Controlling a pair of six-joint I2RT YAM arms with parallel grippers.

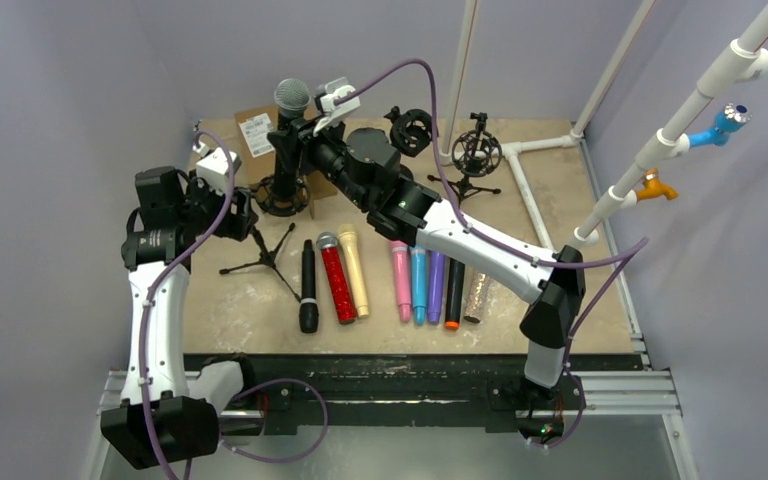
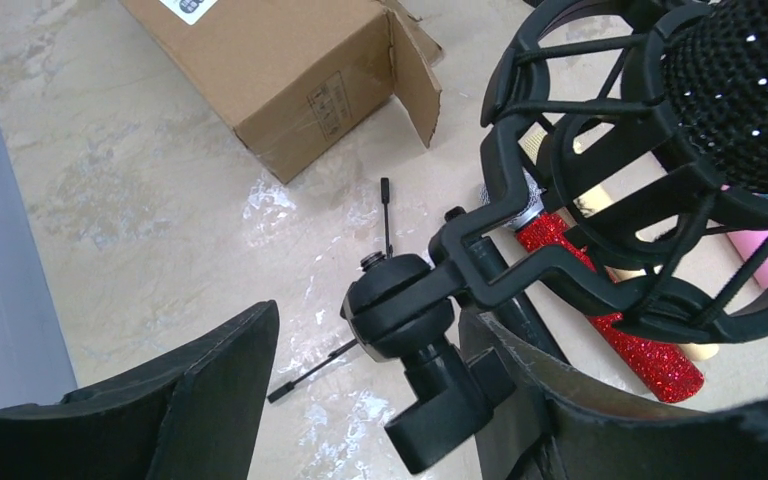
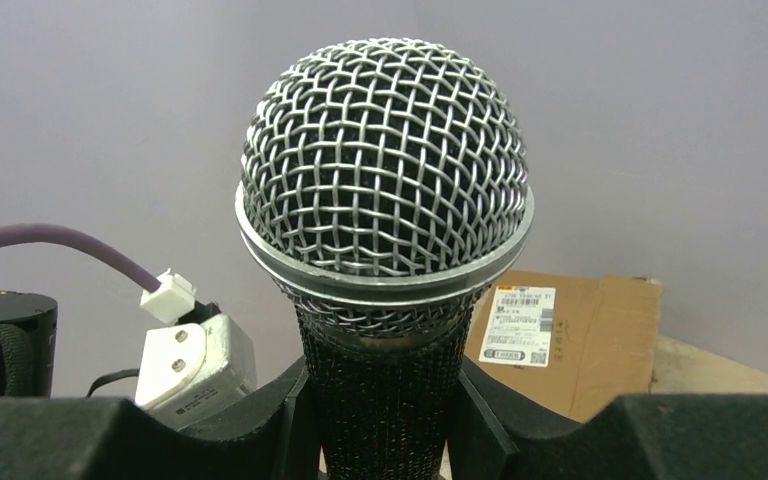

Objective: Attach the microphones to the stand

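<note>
My right gripper (image 1: pixel 300 135) (image 3: pixel 385 400) is shut on a black microphone with a silver mesh head (image 1: pixel 291 100) (image 3: pixel 385 170). It holds the microphone upright, with the lower body inside the black shock-mount basket (image 1: pixel 282 192) (image 2: pixel 660 200) of a tripod stand (image 1: pixel 265 255). My left gripper (image 1: pixel 243 212) (image 2: pixel 368 330) is open around the stand's pivot joint (image 2: pixel 400 300). The right finger touches the joint and the left finger stands apart from it. Several microphones lie in a row on the table: black (image 1: pixel 308 285), glittery red (image 1: pixel 337 280), cream (image 1: pixel 354 270), pink (image 1: pixel 400 280), blue (image 1: pixel 419 285), purple (image 1: pixel 436 285).
A black microphone with an orange end (image 1: pixel 454 295) and a glittery silver one (image 1: pixel 477 297) end the row. Two more stands with shock mounts (image 1: pixel 410 130) (image 1: pixel 477 152) stand at the back. A brown cardboard box (image 1: pixel 256 130) (image 2: pixel 300 70) is behind the stand. White pipes (image 1: pixel 530 190) cross the right side.
</note>
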